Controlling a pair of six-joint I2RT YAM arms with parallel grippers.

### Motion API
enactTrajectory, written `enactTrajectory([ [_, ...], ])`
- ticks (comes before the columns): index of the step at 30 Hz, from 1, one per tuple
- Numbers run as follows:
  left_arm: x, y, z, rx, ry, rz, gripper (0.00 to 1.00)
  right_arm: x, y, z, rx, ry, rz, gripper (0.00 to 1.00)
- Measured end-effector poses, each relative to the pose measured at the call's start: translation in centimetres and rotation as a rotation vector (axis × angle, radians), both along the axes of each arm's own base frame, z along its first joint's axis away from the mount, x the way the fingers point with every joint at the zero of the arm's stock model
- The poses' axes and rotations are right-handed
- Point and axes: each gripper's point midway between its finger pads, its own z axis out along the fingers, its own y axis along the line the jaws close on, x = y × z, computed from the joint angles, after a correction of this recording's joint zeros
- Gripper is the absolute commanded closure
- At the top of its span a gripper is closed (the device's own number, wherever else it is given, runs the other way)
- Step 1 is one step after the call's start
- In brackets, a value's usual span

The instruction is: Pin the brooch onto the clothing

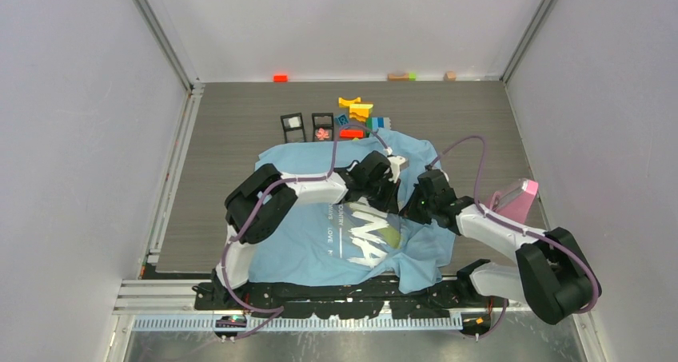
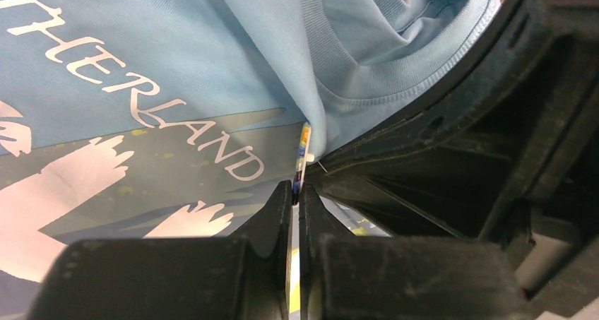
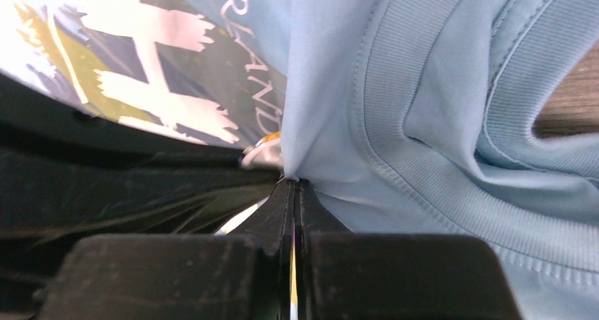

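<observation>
The light blue T-shirt [image 1: 304,234] lies spread on the table with its white lettering up, and it fills the left wrist view [image 2: 176,37] and the right wrist view [image 3: 438,87]. Both grippers meet over its chest near the collar. My left gripper [image 1: 393,188] [image 2: 298,189] is shut on the brooch [image 2: 304,147], a thin disc seen edge-on with red, yellow and blue on it. The brooch rests against a raised fold of cloth. My right gripper [image 1: 416,202] [image 3: 293,184] is shut on that fold just below the collar. The brooch's shiny back [image 3: 260,154] shows to its left.
Two small black stands [image 1: 293,126] [image 1: 322,129] sit beyond the shirt, the second holding a pink flower-like piece. Coloured toy blocks [image 1: 356,110] lie beside them and more blocks [image 1: 281,77] along the back wall. A pink box [image 1: 516,198] stands at the right. Walls enclose both sides.
</observation>
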Motion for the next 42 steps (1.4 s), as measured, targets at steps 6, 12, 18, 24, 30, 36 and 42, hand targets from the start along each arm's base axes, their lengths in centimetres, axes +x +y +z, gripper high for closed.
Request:
enactTrajectory([
  [6,0.1,0.2,-0.1,-0.083,0.064,0.02,1.0,0.1,0.0,-0.1,-0.002,-0.004,0.0,0.9],
  [12,-0.3,0.6,-0.1,-0.132,0.129,0.012,1.0,-0.5,-0.3,0.4,-0.009,-0.004,0.009,0.46],
  [18,-0.3,1.0,0.6,-0.181,0.173,-0.025,1.0,-0.8,-1.2,5.6,-0.001,-0.131,0.005,0.26],
  [24,-0.7,1.0,1.3,-0.228,0.183,-0.081,1.0,0.1,-2.4,11.0,-0.011,-0.281,-0.031,0.23],
  [30,-1.8,1.7,3.0,-0.296,0.195,-0.152,1.0,-0.4,-3.3,11.2,-0.038,-0.296,-0.029,0.2],
  [36,-3.6,3.4,5.5,-0.408,0.226,-0.278,1.0,-2.5,0.1,12.1,0.15,-0.371,0.151,0.2],
  [42,-6.0,5.7,6.4,-0.48,0.295,-0.392,1.0,-4.9,2.7,13.7,0.294,-0.422,0.333,0.2],
])
